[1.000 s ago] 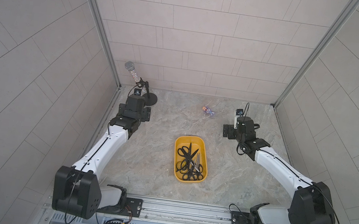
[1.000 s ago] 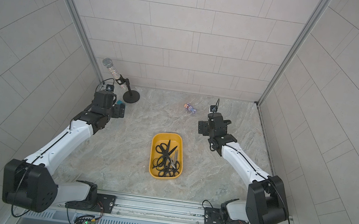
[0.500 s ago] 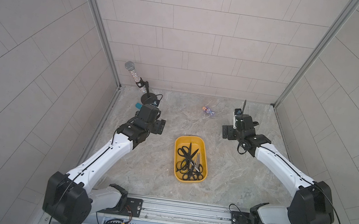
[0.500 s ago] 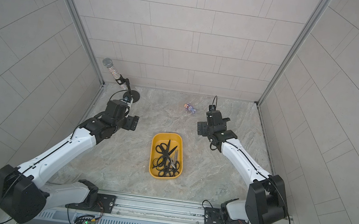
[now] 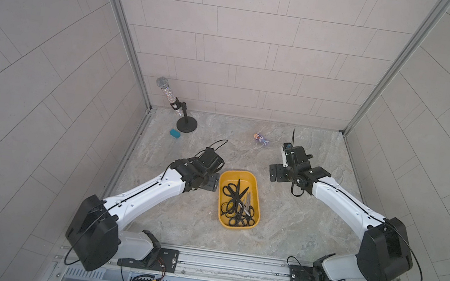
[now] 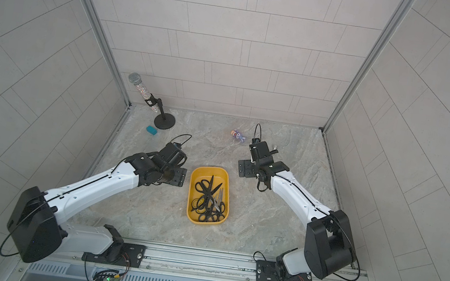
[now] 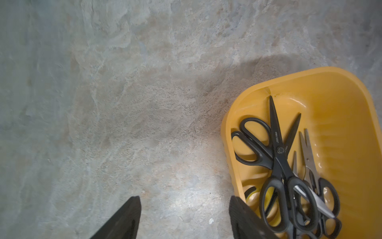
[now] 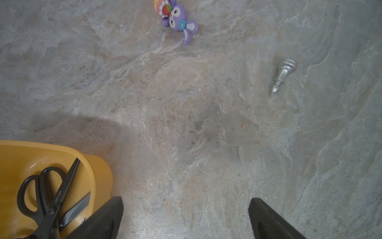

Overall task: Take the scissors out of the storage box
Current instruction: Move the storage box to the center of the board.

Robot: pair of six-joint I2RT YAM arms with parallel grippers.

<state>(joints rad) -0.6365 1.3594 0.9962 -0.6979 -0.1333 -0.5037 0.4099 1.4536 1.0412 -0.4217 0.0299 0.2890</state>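
My left gripper (image 7: 184, 198) has its black jaws parted with nothing between them, one finger just beside the shallow mustard-yellow plastic storage box (image 5: 254, 181). My right gripper (image 8: 186, 199) gapes wide and empty over the marbled grey-beige stone tabletop (image 5: 280, 223). The black-handled scissors (image 5: 237, 202) lie heaped inside the box, mid-table. Around it I see pale tiled walls (image 5: 244, 60) on three sides.

Stone-patterned bench (image 5: 176, 224): glittered microphone (image 5: 165, 91) on round-based stand (image 5: 186, 125), rear corner; teal block (image 5: 175, 133) just beside; purple toy figure (image 5: 260, 138); silver chess piece (image 8: 283, 74) lying on its side.
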